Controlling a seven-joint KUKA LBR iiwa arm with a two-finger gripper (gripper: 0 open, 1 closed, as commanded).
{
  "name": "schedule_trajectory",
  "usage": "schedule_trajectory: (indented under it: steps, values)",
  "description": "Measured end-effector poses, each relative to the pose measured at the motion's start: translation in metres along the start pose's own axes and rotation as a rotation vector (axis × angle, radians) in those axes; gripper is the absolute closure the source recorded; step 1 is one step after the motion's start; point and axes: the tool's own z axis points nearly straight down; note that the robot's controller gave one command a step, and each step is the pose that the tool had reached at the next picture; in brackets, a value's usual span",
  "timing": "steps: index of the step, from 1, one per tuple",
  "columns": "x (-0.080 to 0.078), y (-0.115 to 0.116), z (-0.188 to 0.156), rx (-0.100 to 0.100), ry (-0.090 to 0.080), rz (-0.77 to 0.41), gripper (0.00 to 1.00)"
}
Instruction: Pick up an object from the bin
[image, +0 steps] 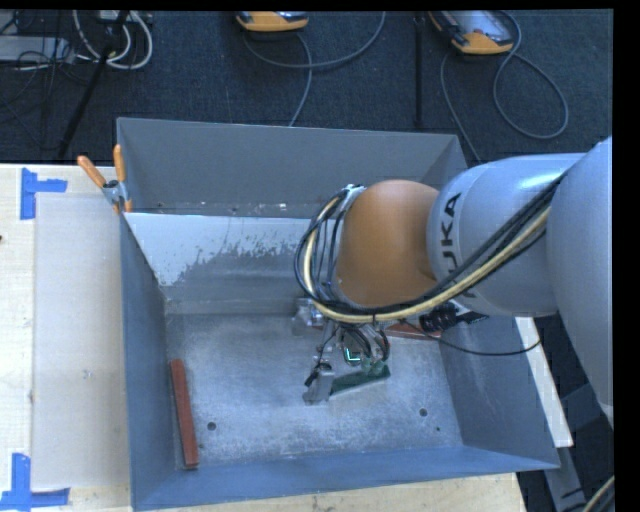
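Dark carpet strewn with cables is seen behind a grey metal bin (150, 300). A robot arm with an orange wrist cover (385, 245) is seen reaching in from the right. Its gripper (330, 380) is placed low over the middle of the floor, against a small flat green piece (366, 374). How far it is open, and whether the piece is gripped, cannot be told. A reddish-brown stick (183, 415) is laid by the left wall, well apart.
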Motion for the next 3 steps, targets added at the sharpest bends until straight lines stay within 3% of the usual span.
schedule_trajectory:
  steps: [1, 2, 3]
  values:
    - [-0.013, -0.097, 0.058, 0.000, -0.012, -0.045, 0.00]
    - [-0.013, -0.094, 0.056, -0.001, -0.013, -0.047, 1.00]
    - [0.020, -0.099, -0.065, 0.000, -0.017, -0.095, 1.00]
